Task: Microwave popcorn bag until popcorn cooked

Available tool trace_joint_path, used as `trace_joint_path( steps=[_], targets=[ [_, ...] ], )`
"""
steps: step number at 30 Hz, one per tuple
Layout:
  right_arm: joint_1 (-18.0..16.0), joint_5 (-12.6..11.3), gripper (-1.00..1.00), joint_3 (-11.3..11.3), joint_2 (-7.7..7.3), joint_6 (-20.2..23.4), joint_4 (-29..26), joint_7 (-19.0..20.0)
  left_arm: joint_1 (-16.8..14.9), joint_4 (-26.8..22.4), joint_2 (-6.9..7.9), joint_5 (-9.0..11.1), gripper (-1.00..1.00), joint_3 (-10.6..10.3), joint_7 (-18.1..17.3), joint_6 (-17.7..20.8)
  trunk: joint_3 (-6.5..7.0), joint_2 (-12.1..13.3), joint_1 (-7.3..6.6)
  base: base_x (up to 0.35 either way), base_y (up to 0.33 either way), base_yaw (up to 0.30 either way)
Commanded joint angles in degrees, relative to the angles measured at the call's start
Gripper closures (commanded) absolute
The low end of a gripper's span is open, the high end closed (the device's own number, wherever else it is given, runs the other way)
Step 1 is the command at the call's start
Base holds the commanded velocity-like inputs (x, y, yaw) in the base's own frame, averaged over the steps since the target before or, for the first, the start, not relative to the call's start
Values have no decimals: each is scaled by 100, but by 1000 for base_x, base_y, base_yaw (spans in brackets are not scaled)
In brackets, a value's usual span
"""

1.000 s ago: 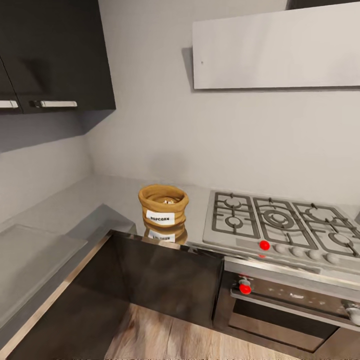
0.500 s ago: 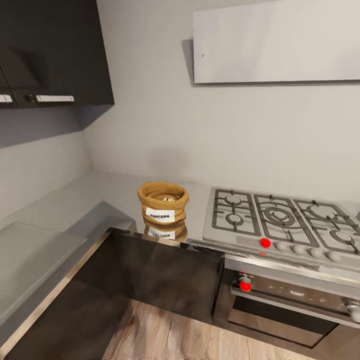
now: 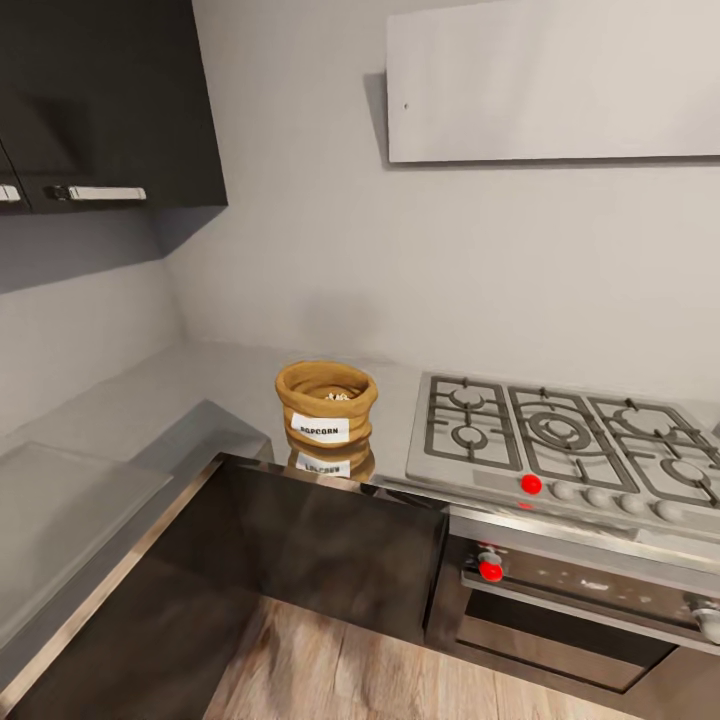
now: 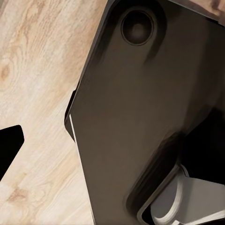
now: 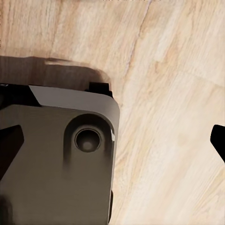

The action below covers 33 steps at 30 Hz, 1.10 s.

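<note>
1. I am looking along both wrist cameras and seeing wooden floor [image 5: 178, 93] plus dark robot body panels [image 4: 140, 108]. A black tip [image 4: 9, 145] is poking in at the edge of the left wrist view and another [image 5: 219, 140] at the edge of the right wrist view, likely finger ends. I cannot tell whether either end effector is open or closed, and nothing is showing between the tips.
2. Both arms are seemingly hanging low, pointing at the floor, well apart from the tabletop.
3. In the head view the popcorn bag [image 3: 326, 405] is sitting upright on the steel tabletop [image 3: 215, 385], near its front edge, just beside the gas hob [image 3: 560, 440] on the hob's left, and its reflection is showing in the steel below it.
4. The bag is open-topped with a rolled rim, white POPCORN label facing me, and pale popcorn [image 3: 338, 396] is showing inside.
5. Handling guess: I am reading it as a soft cloth sack, light, likely squashing under a pinch, not fragile, but it could spill if tilted.
6. Grasp guess: I am planning to pinch across the rolled rim or the upper body from the side and keep it upright, since the rim is looking the firmest part.
7. The oven [image 3: 580, 600] is sitting under the hob, and dark wall cabinets [image 3: 100, 100] are hanging at upper left.
</note>
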Motion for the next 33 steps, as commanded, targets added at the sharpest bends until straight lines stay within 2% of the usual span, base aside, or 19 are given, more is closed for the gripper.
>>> trace_joint_path(
  steps=[1,14,18,19,21,22,24,28,30,31,33],
  targets=[
    [-6,73,-100,-48,0,-31,17,-21,-1,-3,1,19,-100,1,17,-15,-6,-4,0,0,0,0],
    [-6,141,-100,-36,6,-28,9,4,-1,-3,-3,5,-100,-9,14,-10,-6,-4,0,0,0,0],
    [-9,347,-100,105,55,-22,-43,48,-1,-3,-6,-14,-100,-53,13,-13,-6,-4,0,0,0,0],
    [-7,494,-100,212,146,-21,-152,61,-1,-3,-10,-31,-100,-67,12,-15,-6,-4,0,0,0,0],
    [-9,556,-100,258,282,-13,-361,70,-1,-3,-15,-41,-100,-77,12,-17,-6,-4,0,0,0,0],
    [-12,588,-100,284,403,53,-640,79,-1,-3,-18,-46,-100,-82,12,-18,-6,-4,0,0,0,0],
    [-11,601,-100,298,482,260,-956,89,-1,-3,-23,-49,-100,-84,12,-18,-6,-4,0,0,0,0],
    [-14,601,-100,310,779,1289,-2226,385,-1,-3,-28,-54,-100,-86,12,-18,-6,-4,0,0,0,0],
    [-13,594,-100,311,873,1881,-2955,711,-1,-3,-29,-54,-100,-86,12,-18,-6,-4,0,0,0,0],
    [-14,591,-100,318,988,2655,-3902,1110,-1,-3,-29,-53,-100,-86,12,-18,-6,-4,0,0,0,0],
    [-14,588,-100,321,1065,3248,-4636,1336,-1,-3,-30,-52,-100,-86,12,-18,-6,-4,0,0,0,0]
  ],
)
